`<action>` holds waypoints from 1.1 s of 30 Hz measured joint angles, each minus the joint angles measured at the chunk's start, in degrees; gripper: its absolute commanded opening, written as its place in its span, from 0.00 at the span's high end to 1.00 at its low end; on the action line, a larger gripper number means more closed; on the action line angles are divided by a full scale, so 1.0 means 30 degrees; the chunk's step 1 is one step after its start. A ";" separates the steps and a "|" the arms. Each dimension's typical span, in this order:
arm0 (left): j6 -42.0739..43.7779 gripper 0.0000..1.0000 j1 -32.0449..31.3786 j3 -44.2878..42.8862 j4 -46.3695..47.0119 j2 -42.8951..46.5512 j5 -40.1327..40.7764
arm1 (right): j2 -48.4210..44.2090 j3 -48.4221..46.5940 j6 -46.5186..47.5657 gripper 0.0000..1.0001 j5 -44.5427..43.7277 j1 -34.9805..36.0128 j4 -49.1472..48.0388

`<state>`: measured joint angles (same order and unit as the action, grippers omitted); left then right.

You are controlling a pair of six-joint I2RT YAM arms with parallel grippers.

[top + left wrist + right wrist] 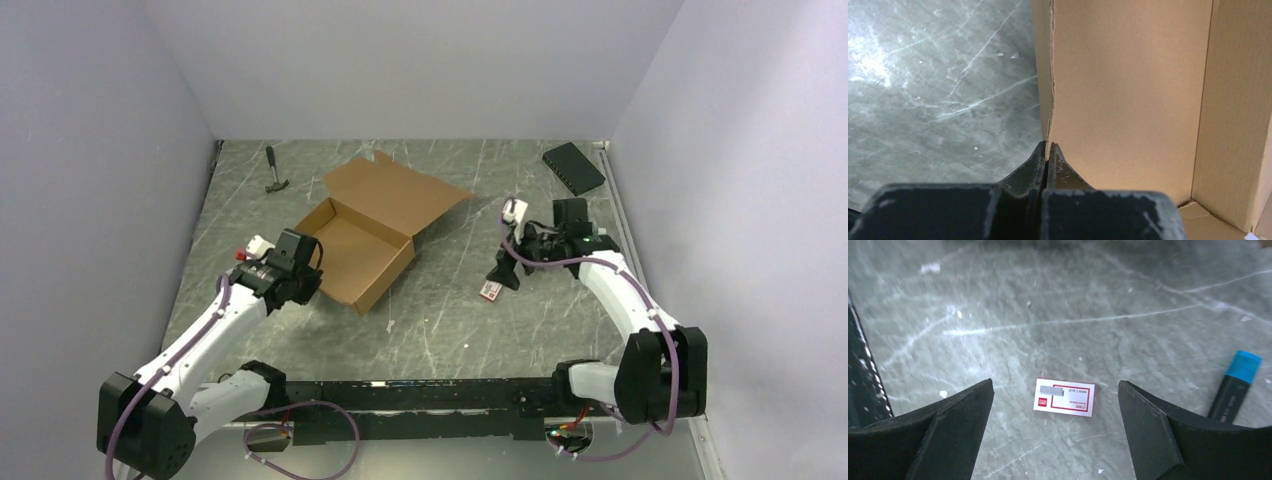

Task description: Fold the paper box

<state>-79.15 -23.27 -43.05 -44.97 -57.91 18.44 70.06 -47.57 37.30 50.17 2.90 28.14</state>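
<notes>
Your left gripper (1048,150) is pinched fully shut on the thin edge of a side wall of the plain brown corrugated cardboard box (372,235). The box sits left of the middle of the grey marbled table (440,320), with its tray walls standing and its lid panel open toward the back. Your right gripper (1054,386) hangs with its jaws spread wide, holding nothing, above a small white card with a red border (1065,397). A black marker with a blue cap (1235,385) lies near the card.
</notes>
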 measured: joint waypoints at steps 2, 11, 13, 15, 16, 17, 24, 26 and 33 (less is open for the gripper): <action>-0.0211 1.00 0.0000 0.0379 0.0022 0.0066 -0.0146 | 0.0299 0.0408 0.0882 0.01 -0.1326 0.1035 0.0153; -0.0794 1.00 0.0000 0.2652 0.0211 0.1399 -0.0510 | 0.3920 0.0474 0.2331 0.00 -0.7395 0.3643 0.0386; -0.0874 1.00 0.0007 0.2973 0.0386 0.1399 -0.0729 | 0.4320 0.0466 0.2171 0.00 -0.8167 0.4109 0.0306; -0.0874 1.00 0.0007 0.3286 0.0678 0.1399 -0.0889 | 0.4743 0.0444 0.1967 0.00 -0.8612 0.4481 0.0313; -0.0867 1.00 0.0015 0.3388 0.0801 0.1399 -0.0918 | 0.4954 0.0430 0.1858 0.00 -0.8728 0.4590 0.0328; -0.0860 1.00 0.0015 0.3453 0.0940 0.1399 -0.0984 | 0.5158 0.0415 0.1770 0.00 -0.8794 0.4663 0.0372; -0.0852 0.90 0.0036 0.3650 0.1413 0.1523 -0.1231 | 0.6098 0.0226 0.1173 0.02 -0.9610 0.5246 0.0386; -0.0860 0.83 0.0036 0.3687 0.1494 0.1523 -0.1421 | 0.6237 0.0146 0.0976 0.08 -0.9996 0.5442 0.0189; -0.0787 0.61 0.0036 0.4080 0.2426 0.1508 -0.2506 | 0.6302 0.0117 0.0393 0.37 -1.1096 0.5763 -0.0153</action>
<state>-81.52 -23.16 -30.81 -37.69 -53.39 10.92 88.97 -47.22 38.48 16.88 20.18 27.68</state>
